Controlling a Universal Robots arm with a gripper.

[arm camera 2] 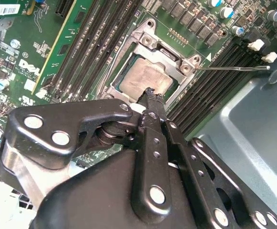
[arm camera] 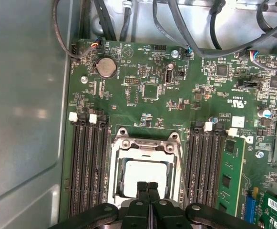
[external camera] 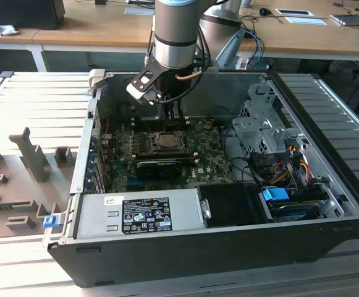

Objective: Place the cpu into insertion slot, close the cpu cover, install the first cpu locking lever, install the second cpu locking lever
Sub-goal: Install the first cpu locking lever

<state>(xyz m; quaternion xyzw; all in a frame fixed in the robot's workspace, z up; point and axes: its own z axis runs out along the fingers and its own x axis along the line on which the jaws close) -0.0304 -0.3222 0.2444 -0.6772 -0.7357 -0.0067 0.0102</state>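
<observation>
The cpu [arm camera: 145,172] lies in the insertion slot [external camera: 165,142] on the green motherboard [arm camera: 143,95], its silvery face showing through the window of the cpu cover [arm camera: 146,143]. The cover lies flat around the chip [arm camera 2: 145,78]. A thin metal locking lever [arm camera 2: 233,68] sticks out from one socket corner across the black memory slots. My gripper [arm camera: 148,187] is shut, its two black fingers pressed together with nothing between them. The fingertips [arm camera 2: 150,93] hover just over the near edge of the cpu. In the exterior view my gripper [external camera: 167,117] hangs directly above the socket.
The board sits inside an open computer case [external camera: 327,179] with tall metal walls. Black memory slots [arm camera: 86,162] flank the socket, one holding a green module [arm camera: 231,176]. Cables [arm camera: 195,28] run along the board's far edge. A power supply [external camera: 142,213] and drive cage [external camera: 259,130] stand nearby.
</observation>
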